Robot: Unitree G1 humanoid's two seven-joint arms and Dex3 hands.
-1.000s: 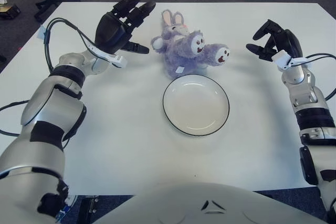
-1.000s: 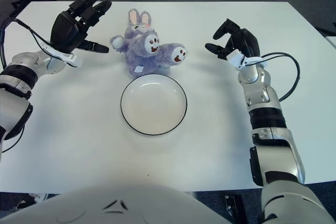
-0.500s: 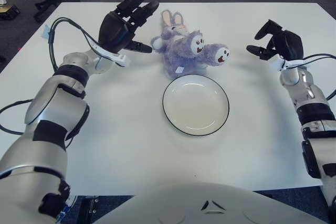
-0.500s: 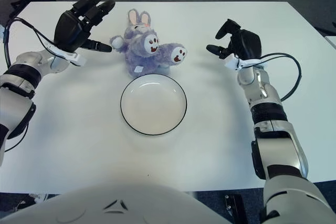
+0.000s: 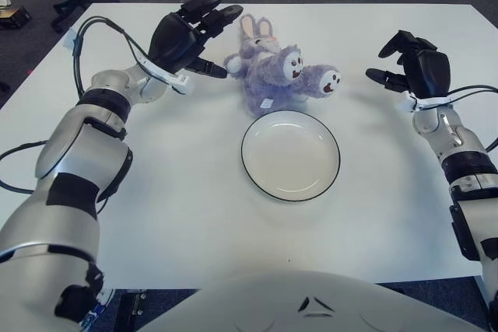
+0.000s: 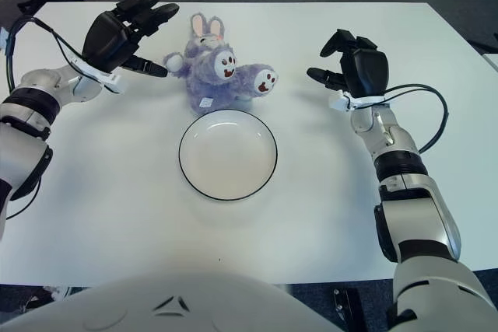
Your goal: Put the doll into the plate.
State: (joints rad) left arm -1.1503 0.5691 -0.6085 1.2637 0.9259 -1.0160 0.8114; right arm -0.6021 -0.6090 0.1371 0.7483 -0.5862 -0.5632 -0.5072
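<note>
The purple doll (image 5: pixel 276 74) is seen lying on the table (image 5: pixel 156 192) just beyond the far rim of the empty plate (image 5: pixel 290 155), with its ears toward the table's far edge and feet toward the right hand (image 5: pixel 412 68). The left hand is held open, the right partly curled, and both hold nothing, one on each side of the doll. The left hand is judged the nearer, its fingertips just beside the doll's head, while the right is kept clearly apart from the feet.

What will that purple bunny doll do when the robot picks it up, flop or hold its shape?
The doll looks like fuzzy plush, so it will probably squash and droop from a grasp. It is likely light for its bulk. Sprawled flat beyond the plate, it seems unlikely to roll. Left hand, open, and right hand, partly curled, flank it.
</note>
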